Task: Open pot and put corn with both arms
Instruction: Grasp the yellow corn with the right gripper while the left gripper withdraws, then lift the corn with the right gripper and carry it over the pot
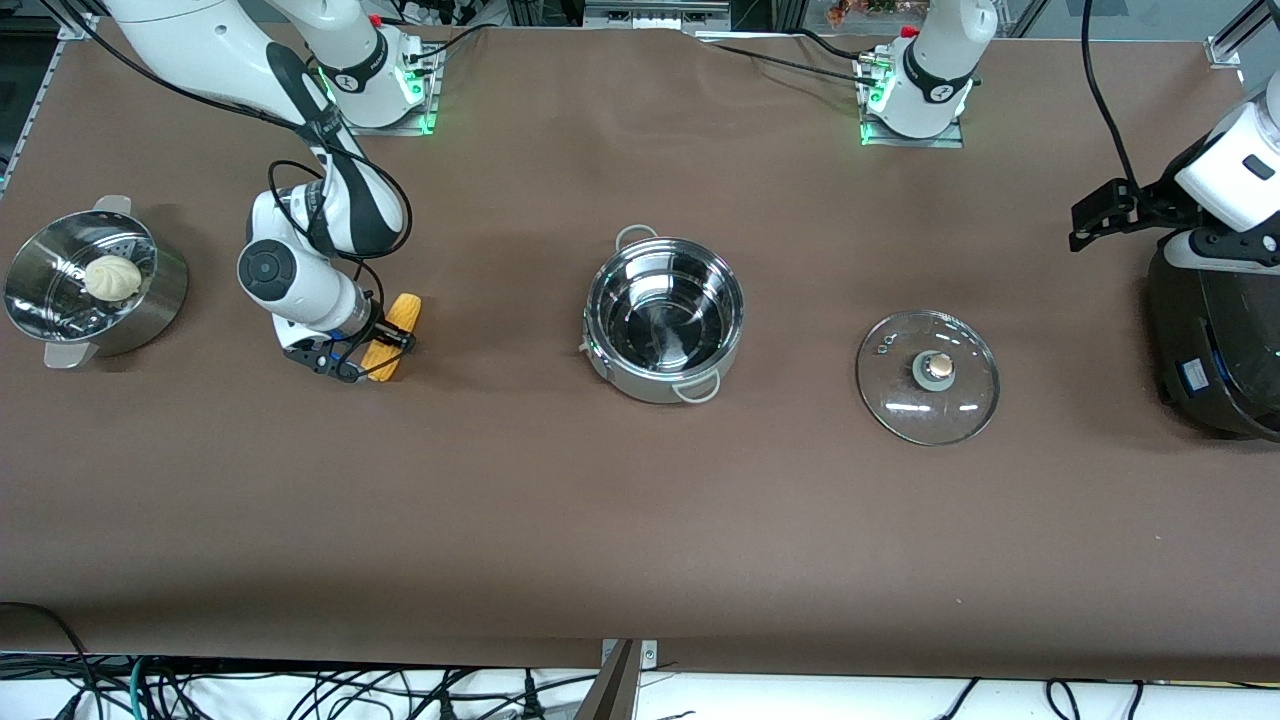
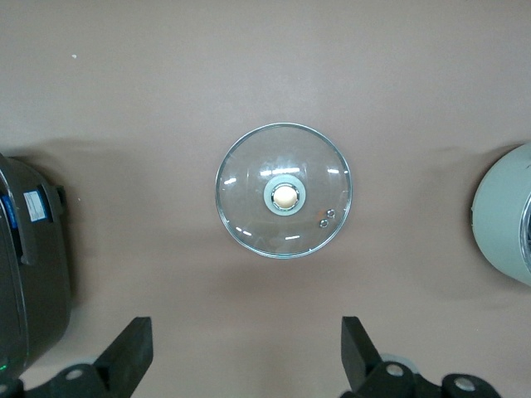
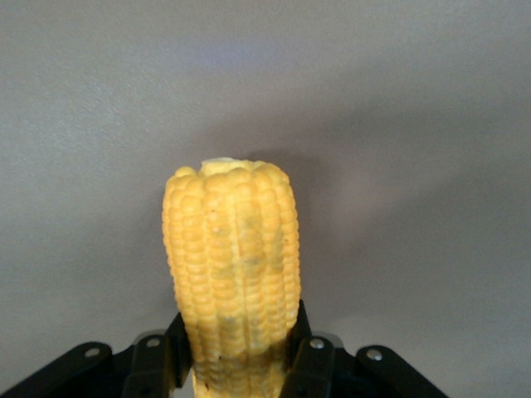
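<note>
1. The right gripper [image 1: 365, 352] pinches the corn [image 1: 392, 336] at table level, between the steamer [image 1: 95, 290] and the pot [image 1: 664, 318].
2. The pot stands open mid-table; its lid [image 1: 927, 376] lies beside it, apart.
3. The left gripper [image 2: 245, 356], fingers spread, hangs high over the lid, near the rice cooker [image 1: 1215, 340].

Pot [image 1: 664, 318] mouth open, bare table btwn it & corn [image 1: 392, 335]; lid [image 1: 928, 377] lies beside pot.
</note>
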Available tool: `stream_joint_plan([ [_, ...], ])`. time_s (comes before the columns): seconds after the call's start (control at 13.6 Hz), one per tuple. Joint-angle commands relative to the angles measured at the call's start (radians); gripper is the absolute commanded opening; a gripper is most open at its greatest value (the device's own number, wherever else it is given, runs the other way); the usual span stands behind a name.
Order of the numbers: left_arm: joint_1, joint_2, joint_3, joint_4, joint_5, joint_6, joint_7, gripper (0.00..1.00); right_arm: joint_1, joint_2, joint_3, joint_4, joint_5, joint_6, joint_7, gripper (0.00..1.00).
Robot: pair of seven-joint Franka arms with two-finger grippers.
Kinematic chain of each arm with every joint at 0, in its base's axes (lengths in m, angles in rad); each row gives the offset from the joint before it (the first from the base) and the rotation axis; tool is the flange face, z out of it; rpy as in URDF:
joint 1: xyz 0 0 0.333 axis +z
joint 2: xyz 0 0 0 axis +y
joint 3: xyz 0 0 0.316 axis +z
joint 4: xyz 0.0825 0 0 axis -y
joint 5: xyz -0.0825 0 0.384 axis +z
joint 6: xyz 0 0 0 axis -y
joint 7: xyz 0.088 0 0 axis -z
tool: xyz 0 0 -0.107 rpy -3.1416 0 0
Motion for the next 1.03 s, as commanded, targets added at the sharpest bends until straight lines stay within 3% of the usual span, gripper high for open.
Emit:
stream_joint_plan([
  [0.0,0.030,-0.022,-0.021,-0.024,-0.019,0.021,-0.023,1.00,0.001,-0.016,0.007,0.085,-0.009,-0.174,0.023,0.00],
  [0.22,0.030,-0.007,-0.019,-0.009,-0.008,0.019,-0.023,1.00,0.003,-0.048,0.016,0.153,-0.009,-0.259,0.013,0.00],
  [0.44,0.028,0.002,-0.019,0.008,-0.003,0.013,-0.024,1.00,0.018,-0.046,0.094,0.331,-0.010,-0.459,0.020,0.00],
  [0.73,0.030,0.002,-0.019,0.008,-0.003,0.005,-0.024,1.00,0.148,-0.015,0.107,0.513,-0.012,-0.536,0.012,0.00],
  [0.95,0.030,0.001,-0.018,0.008,-0.003,-0.001,-0.024,1.00,0.282,0.066,0.107,0.687,-0.018,-0.595,0.013,0.00],
])
